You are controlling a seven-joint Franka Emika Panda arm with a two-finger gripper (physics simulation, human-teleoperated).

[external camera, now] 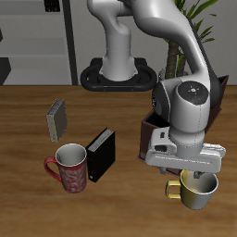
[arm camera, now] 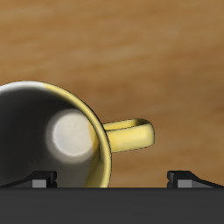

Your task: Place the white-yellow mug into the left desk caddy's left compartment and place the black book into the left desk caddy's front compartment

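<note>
The white-yellow mug (external camera: 197,189) stands upright on the wooden table, near its front edge, yellow handle pointing toward the red mug. My gripper (external camera: 189,170) hovers right over it, open, with nothing held. In the wrist view the mug (arm camera: 52,131) shows its dark inside and yellow rim; one fingertip (arm camera: 41,181) is over the mug's open inside, the other over bare table, so the gripper (arm camera: 112,180) spans the handle side. The black book (external camera: 100,155) stands upright beside the red mug. The left desk caddy (external camera: 148,131) is dark maroon and mostly hidden behind my arm.
A red patterned mug (external camera: 69,168) stands close to the black book. A small grey book (external camera: 57,118) stands farther back. The robot base (external camera: 118,72) and a plant are at the table's back.
</note>
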